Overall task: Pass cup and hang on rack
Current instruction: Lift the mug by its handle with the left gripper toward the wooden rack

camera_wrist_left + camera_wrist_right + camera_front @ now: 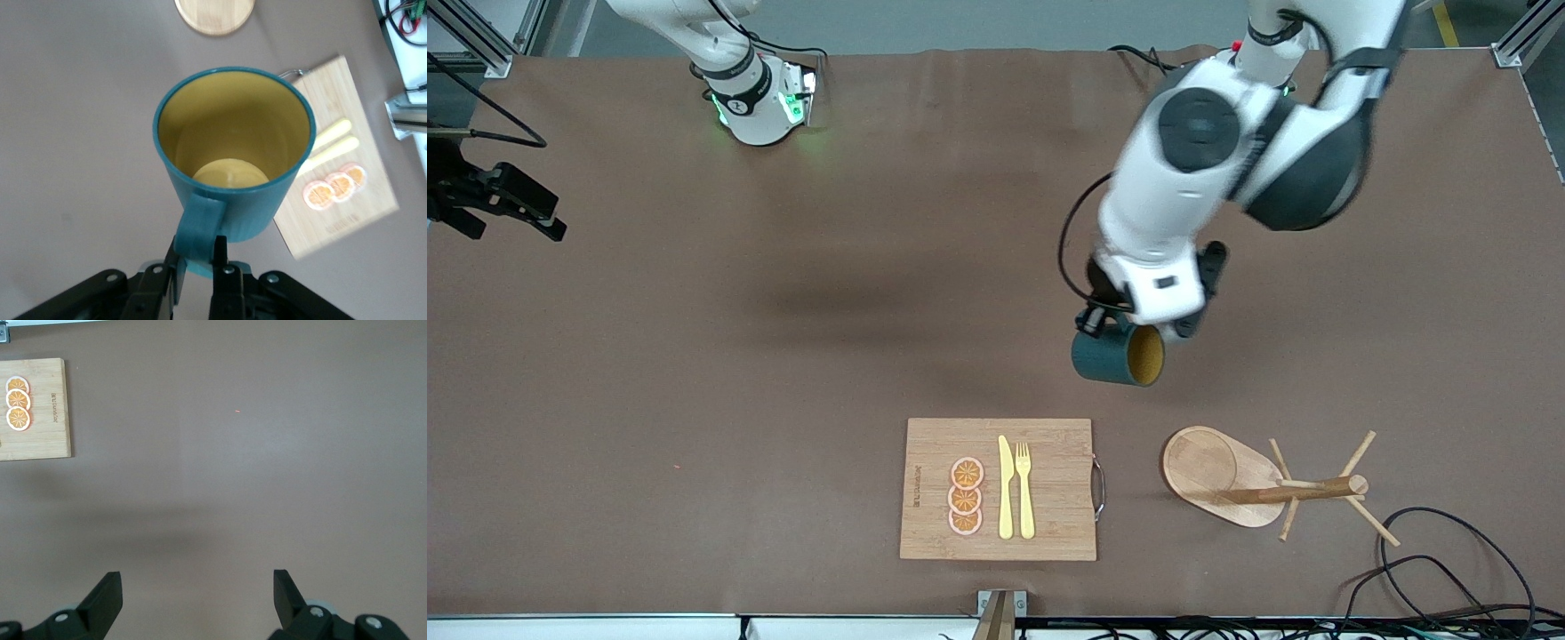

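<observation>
The teal cup [1112, 357] with a mustard inside hangs on its side in the air, over bare table between the cutting board and the left arm's base. My left gripper [1100, 322] is shut on the cup's handle; in the left wrist view the fingers [219, 250] pinch the handle below the cup [233, 153]. The wooden rack [1218, 471] stands near the front edge, beside the board, toward the left arm's end; its oval base shows in the left wrist view [215, 13]. My right gripper [197, 587] is open and empty, waiting over the right arm's end of the table [534, 213].
A bamboo cutting board [1049, 498] with a metal handle lies near the front edge, holding a yellow knife [1005, 489], a fork [1024, 489] and three orange slices [966, 496]. Black cables [1449, 560] lie near the rack at the front corner.
</observation>
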